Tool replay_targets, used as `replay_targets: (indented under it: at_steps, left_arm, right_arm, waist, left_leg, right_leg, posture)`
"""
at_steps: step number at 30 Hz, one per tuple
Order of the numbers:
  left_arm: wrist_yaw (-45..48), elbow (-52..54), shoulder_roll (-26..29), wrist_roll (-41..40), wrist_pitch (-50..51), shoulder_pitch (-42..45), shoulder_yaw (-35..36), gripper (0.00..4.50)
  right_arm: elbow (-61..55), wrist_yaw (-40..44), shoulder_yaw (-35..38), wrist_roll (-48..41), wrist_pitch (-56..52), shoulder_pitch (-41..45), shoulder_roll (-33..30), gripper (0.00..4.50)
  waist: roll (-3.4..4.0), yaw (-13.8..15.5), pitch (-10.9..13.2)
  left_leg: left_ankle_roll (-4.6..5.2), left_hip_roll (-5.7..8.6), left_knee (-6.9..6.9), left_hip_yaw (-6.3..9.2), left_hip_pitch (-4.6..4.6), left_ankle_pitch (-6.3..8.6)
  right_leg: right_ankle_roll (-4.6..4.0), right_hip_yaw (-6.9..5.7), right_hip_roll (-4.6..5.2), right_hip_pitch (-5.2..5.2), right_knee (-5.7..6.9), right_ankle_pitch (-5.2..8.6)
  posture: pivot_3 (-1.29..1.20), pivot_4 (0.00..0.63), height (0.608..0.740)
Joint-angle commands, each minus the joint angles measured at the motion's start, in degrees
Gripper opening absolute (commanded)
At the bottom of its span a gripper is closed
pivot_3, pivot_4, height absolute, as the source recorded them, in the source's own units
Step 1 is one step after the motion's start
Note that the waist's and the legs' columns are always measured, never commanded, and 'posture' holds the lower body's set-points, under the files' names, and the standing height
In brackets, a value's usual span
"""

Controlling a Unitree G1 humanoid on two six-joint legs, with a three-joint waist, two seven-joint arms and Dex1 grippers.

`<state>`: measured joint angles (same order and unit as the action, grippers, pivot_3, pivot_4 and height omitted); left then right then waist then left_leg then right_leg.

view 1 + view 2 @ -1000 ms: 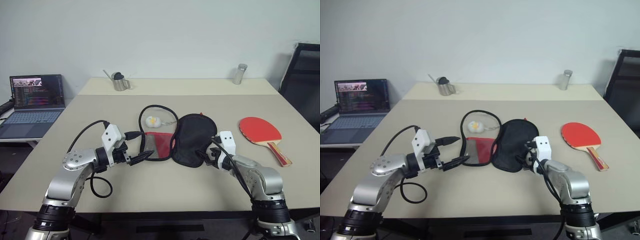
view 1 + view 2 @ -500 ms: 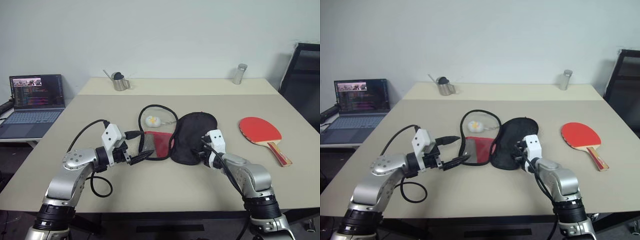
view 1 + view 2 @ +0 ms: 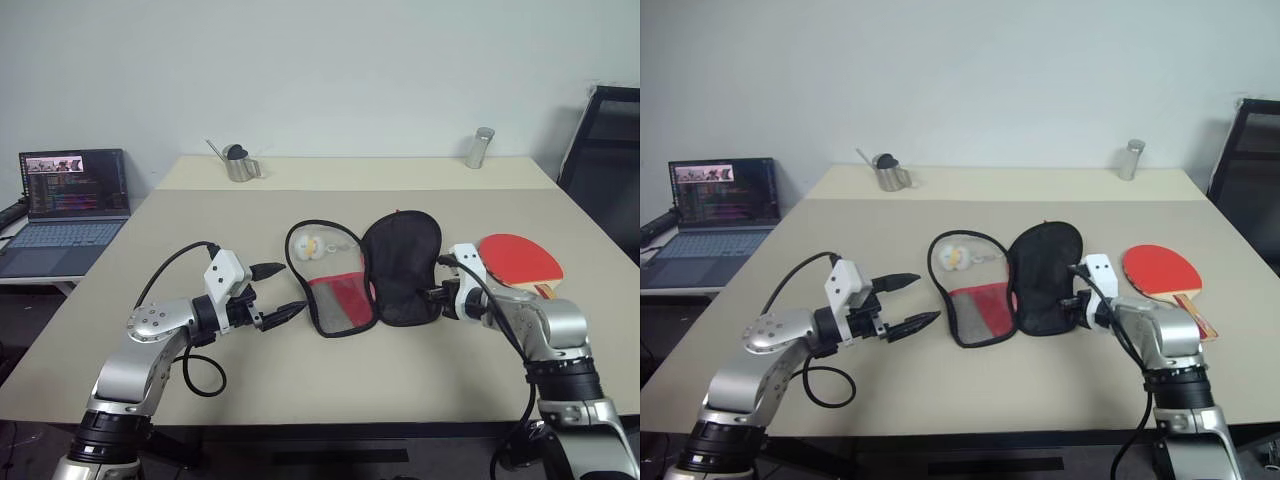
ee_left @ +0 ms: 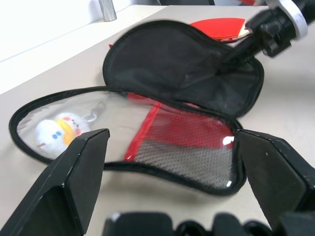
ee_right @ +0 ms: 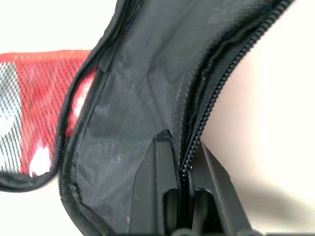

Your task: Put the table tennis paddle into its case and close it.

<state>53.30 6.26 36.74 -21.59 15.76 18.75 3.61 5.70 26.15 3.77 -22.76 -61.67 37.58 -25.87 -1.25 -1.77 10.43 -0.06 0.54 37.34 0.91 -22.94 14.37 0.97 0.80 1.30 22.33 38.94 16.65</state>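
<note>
Left eye view: my left pincer (image 3: 283, 290) hovers wide open and empty by the soft red-and-black zip case (image 3: 365, 270), lying unzipped on the worktop (image 3: 300, 380). My right pincer (image 3: 432, 296) pinches its black flap's rim, presumably keeping it open for the red-faced wooden-handled paddle (image 3: 524, 262) lying just beyond.

Beige table (image 3: 300, 380), two joined tops. Far edge: small metal pitcher with dark lid (image 3: 238, 163) toward the left, metal cylinder shaker (image 3: 479, 148) toward the right, well apart. Open laptop (image 3: 68, 208) on a lower side desk to the left, screen lit. Black chair (image 3: 603, 150) at far right. Plain white wall (image 3: 330, 60) behind.
</note>
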Motion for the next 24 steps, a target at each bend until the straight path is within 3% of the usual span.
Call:
replay_targets:
  at_steps: [1, 13, 18, 24]
  left_arm:
    - [0.09, 1.79, -0.11, -0.11, -1.20, 0.40, 0.12, 4.50]
    - [0.15, 1.80, -0.14, -0.11, -1.13, 0.63, -0.50, 4.50]
    - [0.23, 1.73, -0.16, -0.09, -1.11, 0.82, -0.68, 4.50]
    - [0.26, 1.83, -0.18, -0.10, -1.12, 0.83, -0.72, 4.50]
  right_arm:
    - [1.87, 1.85, -0.30, 0.83, 1.97, 2.25, -1.89, 0.04]
    - [7.88, 3.99, -0.47, 2.34, 3.08, 4.92, -2.88, 0.04]
    - [10.93, 3.57, -0.82, 4.95, 6.34, 5.92, -3.70, 1.27]
    - [12.11, 4.31, -0.64, 6.98, 9.55, 6.02, -4.98, 3.40]
  waist:
    - [0.00, 0.02, 0.00]
    - [0.00, 0.03, 0.00]
    - [0.00, 0.06, 0.00]
    - [0.00, 0.00, 0.00]
  left_leg:
    - [0.00, 0.00, 0.00, 0.01, 0.00, 0.00]
    - [0.00, 0.00, 0.00, 0.00, -0.01, 0.00]
    - [0.00, 0.00, 0.00, -0.01, -0.01, 0.00]
    - [0.00, 0.00, 0.00, -0.02, -0.01, 0.00]
  right_leg:
    - [0.00, -0.01, 0.00, 0.00, 0.00, 0.00]
    - [0.00, 0.01, 0.00, 0.00, 0.00, 0.00]
    - [0.00, 0.01, 0.00, 0.00, 0.00, 0.00]
    - [0.00, 0.02, 0.00, 0.00, 0.01, 0.00]
  posture:
    - [0.00, 0.150, 0.740]
    - [0.00, 0.150, 0.740]
    - [0.00, 0.150, 0.740]
    - [0.00, 0.150, 0.740]
